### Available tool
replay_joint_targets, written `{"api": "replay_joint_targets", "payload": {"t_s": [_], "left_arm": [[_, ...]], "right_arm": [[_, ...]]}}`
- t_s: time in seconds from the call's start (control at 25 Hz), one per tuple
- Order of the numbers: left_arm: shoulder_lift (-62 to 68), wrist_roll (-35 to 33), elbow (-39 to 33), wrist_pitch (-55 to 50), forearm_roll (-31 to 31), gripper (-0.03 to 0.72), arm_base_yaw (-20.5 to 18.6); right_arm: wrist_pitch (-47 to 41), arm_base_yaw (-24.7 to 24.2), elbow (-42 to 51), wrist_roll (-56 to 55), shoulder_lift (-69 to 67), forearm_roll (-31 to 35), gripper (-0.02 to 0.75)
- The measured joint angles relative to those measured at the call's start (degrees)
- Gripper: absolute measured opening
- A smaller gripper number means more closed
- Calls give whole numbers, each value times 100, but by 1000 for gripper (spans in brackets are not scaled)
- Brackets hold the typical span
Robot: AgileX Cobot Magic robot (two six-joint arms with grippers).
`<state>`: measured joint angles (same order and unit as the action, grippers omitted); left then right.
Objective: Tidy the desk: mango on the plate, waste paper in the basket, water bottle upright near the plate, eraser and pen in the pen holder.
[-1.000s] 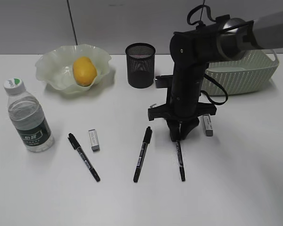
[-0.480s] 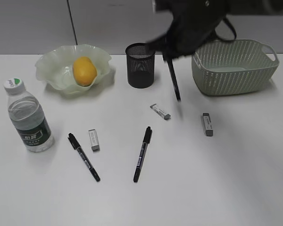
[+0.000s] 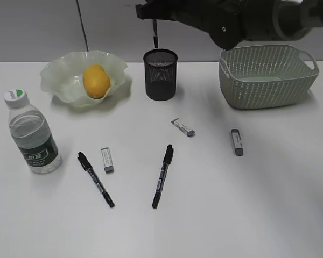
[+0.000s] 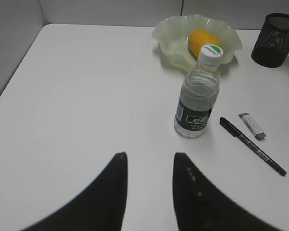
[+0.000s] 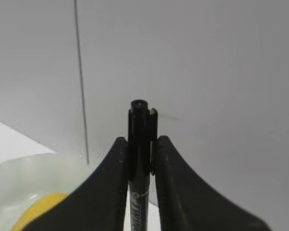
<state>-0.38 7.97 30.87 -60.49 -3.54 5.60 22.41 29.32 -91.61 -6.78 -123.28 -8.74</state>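
The right pincer is pinched shut on a black pen that hangs upright, long axis vertical, directly above the open mouth of the black mesh pen holder, its tip just clear of the rim. The left pincer is spread and empty, well left of the pen holder, so the right arm is nearer.

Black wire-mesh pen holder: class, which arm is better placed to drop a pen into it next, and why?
The right. Its gripper already clamps a black pen hanging tip-down just above the black wire-mesh pen holder. The left gripper is open, empty, far off near the clear plastic water bottle.
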Motion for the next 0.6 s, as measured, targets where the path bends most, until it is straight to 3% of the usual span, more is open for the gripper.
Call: {"api": "replay_joint_targets", "payload": {"t_s": [0.2,0.36,0.6], "left_arm": [[0,0,0,0,0,238,0],[0,0,0,0,0,238,0],[0,0,0,0,0,237,0]], "right_arm": [[769,-74,-81,1010,-367,1382,139],[810,-83,-85,1139,-575,1593,156],[734,-83,-85,1181,-584,1594,483]]}}
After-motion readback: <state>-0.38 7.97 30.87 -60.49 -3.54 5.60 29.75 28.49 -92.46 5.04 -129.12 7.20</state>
